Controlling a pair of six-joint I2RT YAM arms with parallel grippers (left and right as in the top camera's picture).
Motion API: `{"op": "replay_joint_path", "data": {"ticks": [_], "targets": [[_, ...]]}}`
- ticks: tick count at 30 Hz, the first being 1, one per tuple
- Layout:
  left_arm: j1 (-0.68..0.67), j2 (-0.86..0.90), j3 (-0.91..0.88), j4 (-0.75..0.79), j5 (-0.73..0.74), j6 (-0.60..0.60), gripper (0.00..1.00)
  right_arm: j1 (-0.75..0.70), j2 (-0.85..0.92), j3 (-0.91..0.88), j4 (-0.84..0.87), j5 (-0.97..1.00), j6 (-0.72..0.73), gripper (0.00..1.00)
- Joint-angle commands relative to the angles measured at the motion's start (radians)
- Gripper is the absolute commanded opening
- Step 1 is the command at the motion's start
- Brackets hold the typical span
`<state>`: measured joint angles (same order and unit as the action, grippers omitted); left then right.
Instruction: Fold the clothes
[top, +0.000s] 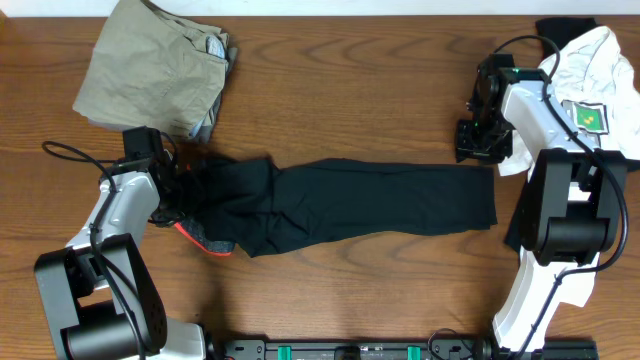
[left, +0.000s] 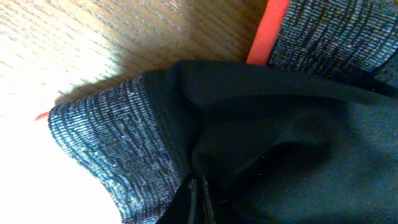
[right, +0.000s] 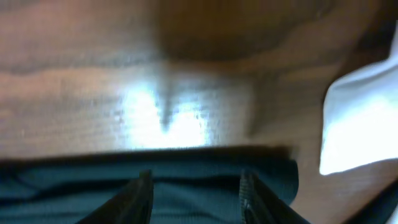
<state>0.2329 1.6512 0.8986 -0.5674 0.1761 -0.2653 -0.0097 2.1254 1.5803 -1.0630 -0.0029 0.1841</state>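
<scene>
The clothes, a pair of long black trousers (top: 370, 200), lie stretched left to right across the wooden table. Their grey waistband (left: 118, 137) with a red-orange edge (left: 268, 31) is bunched at the left end. My left gripper (top: 185, 190) sits at that end, and its fingertips (left: 200, 183) are shut on a fold of the black fabric beside the waistband. My right gripper (top: 478, 145) hovers at the trouser leg end (right: 273, 168). It is open, with its two fingers (right: 144, 183) spread over the black cloth near the hem.
Khaki-beige trousers (top: 150, 65) lie folded at the back left, close behind my left arm. A white T-shirt (top: 590, 90) lies at the back right under my right arm, with its edge (right: 360, 124) beside the leg end. Bare wood shows in front.
</scene>
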Motion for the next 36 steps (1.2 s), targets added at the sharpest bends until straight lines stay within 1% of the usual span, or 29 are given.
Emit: {"op": "replay_joint_path", "data": {"ticks": [1, 8, 10, 15, 21, 32, 36], "targets": [[0.004, 0.002, 0.027, 0.005, -0.013, 0.001, 0.06, 0.002, -0.005, -0.028, 0.027, 0.017, 0.048, 0.44], [0.004, 0.002, 0.027, 0.004, -0.013, -0.002, 0.06, -0.025, -0.005, -0.106, 0.13, 0.024, 0.047, 0.44], [0.004, 0.002, 0.027, 0.004, -0.013, -0.002, 0.06, -0.032, -0.005, -0.119, 0.137, 0.019, 0.039, 0.43], [0.004, 0.002, 0.027, 0.005, -0.013, -0.002, 0.06, -0.039, -0.005, -0.126, 0.116, 0.001, 0.021, 0.4], [0.004, 0.002, 0.027, 0.005, -0.013, -0.002, 0.06, -0.045, -0.029, -0.122, 0.077, -0.061, -0.01, 0.39], [0.004, 0.002, 0.027, 0.003, -0.013, -0.002, 0.06, -0.048, -0.173, -0.122, 0.044, -0.084, -0.044, 0.45], [0.004, 0.002, 0.026, 0.0, -0.013, -0.002, 0.06, -0.048, -0.183, -0.123, 0.003, -0.084, -0.056, 0.45]]}}
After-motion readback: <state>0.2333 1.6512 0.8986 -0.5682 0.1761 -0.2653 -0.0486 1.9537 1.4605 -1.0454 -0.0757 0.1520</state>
